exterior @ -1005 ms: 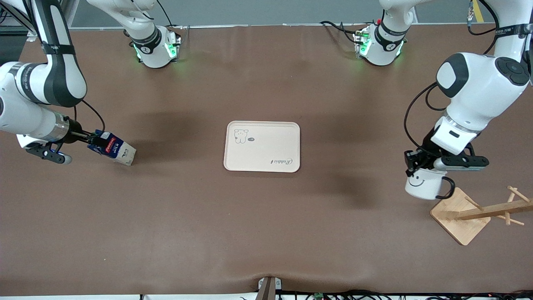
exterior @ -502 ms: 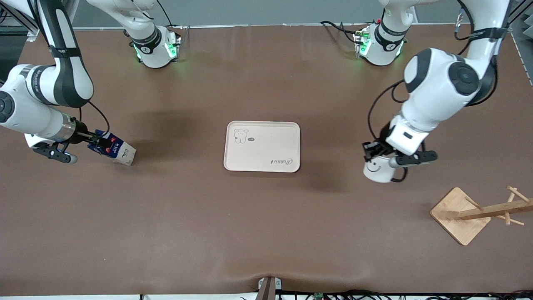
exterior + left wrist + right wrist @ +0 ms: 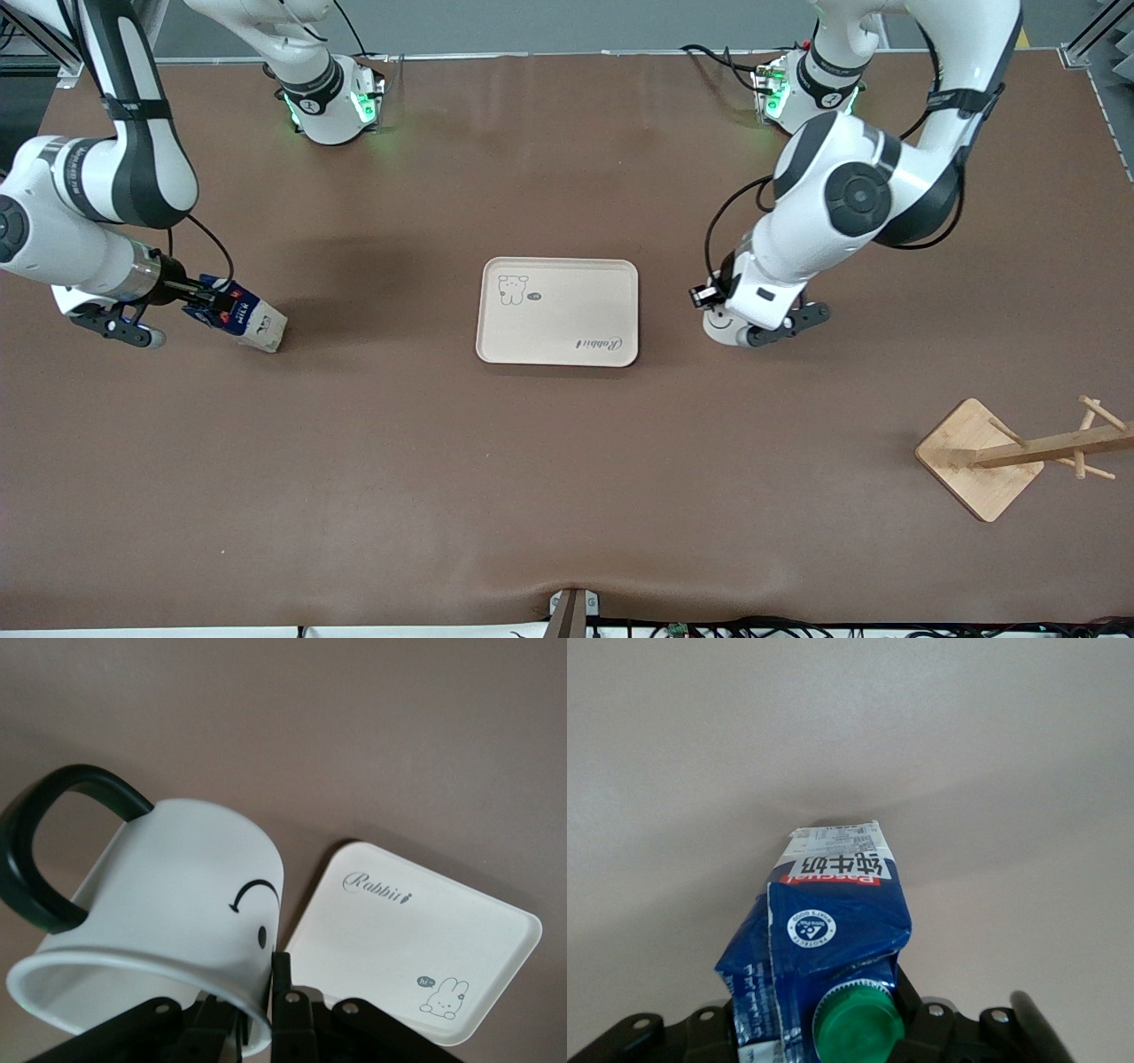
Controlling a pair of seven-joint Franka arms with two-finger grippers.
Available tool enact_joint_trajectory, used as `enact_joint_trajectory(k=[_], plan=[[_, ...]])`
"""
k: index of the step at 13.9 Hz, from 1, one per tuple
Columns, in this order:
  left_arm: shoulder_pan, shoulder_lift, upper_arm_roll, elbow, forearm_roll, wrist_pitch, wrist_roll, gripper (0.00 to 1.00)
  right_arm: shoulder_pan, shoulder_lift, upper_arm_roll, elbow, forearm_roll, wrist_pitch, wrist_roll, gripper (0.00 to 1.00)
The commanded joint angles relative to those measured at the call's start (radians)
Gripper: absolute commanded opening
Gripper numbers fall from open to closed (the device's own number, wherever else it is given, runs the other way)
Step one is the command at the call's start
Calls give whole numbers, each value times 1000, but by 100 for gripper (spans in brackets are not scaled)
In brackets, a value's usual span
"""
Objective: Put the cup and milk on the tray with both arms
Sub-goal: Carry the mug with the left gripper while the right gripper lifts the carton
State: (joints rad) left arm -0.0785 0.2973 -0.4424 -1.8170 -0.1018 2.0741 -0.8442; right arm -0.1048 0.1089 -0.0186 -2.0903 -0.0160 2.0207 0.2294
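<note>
Cup (image 3: 719,326) sweeps in with the left gripper (image 3: 716,301) pinching its rim, having travelled from over the wooden stand (image 3: 979,459) to just off the tray's (image 3: 558,312) three o'clock edge. At the tray's nine o'clock the right gripper (image 3: 197,299) has just pressed shut on the milk (image 3: 244,319), which stands upright on the desk (image 3: 567,496). Both loads are now held. Bare tray, with open desk on every side for both approaches.
</note>
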Motion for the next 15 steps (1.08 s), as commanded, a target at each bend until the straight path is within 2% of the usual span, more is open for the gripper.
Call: enact_joint_trajectory(k=[1, 5, 7, 11, 13, 15], plan=[[-46, 68, 4, 53, 22, -29, -82, 0, -3, 43, 5, 134, 8, -115, -1, 4], [-147, 143, 7, 82, 75, -28, -206, 0, 4, 98, 5, 287, 7, -218, -7, 4], [-187, 204, 5, 149, 117, -28, -301, 0, 5, 118, 5, 349, 7, -234, -42, 5], [-262, 344, 5, 277, 103, -28, -355, 0, 11, 166, 5, 482, 8, -321, -65, 7], [-294, 385, 7, 292, 105, -26, -380, 0, 25, 186, 5, 545, 7, -365, -65, 7], [-303, 413, 5, 294, 102, -22, -380, 0, 39, 187, 5, 552, 5, -382, -67, 8]])
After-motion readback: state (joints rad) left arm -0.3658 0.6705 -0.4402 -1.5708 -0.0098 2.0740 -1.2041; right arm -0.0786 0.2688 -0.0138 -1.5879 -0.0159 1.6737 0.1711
